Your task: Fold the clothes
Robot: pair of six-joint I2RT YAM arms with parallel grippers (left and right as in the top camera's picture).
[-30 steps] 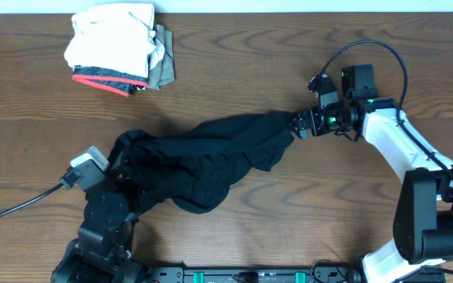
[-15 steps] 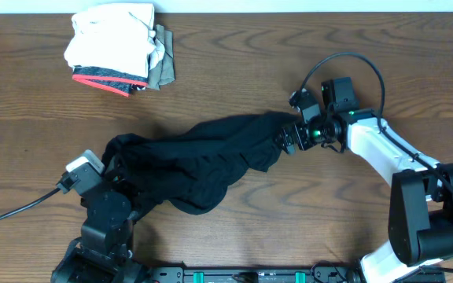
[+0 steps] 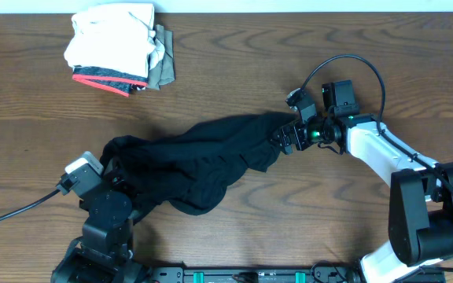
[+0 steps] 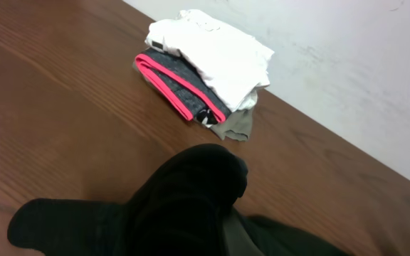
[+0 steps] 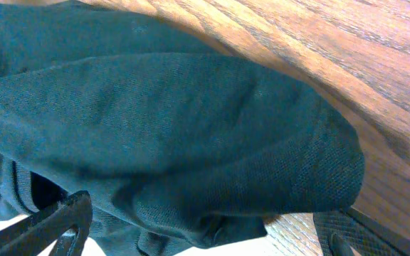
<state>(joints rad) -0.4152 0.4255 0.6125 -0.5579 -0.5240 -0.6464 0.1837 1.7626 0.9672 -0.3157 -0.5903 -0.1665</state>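
The clothes (image 3: 195,161), a black shirt, lie bunched in a long band across the middle of the table. My left gripper (image 3: 115,169) is at the band's left end, shut on the fabric. In the left wrist view the clothes (image 4: 184,199) mound over the jaws and hide them. My right gripper (image 3: 283,139) is at the band's right end, open, with its jaws on either side of the cloth tip. In the right wrist view the clothes (image 5: 162,121) fill the frame between one finger (image 5: 66,217) and the other at the lower right.
A pile of folded garments (image 3: 116,51), white on top with red-trimmed grey and olive below, sits at the far left near the table's back edge (image 4: 208,60). A black cable (image 3: 14,208) trails from my left arm to the left edge.
My right gripper has moved left onto the shirt's right end, staying open. My left arm has shifted slightly down and left with the cloth.
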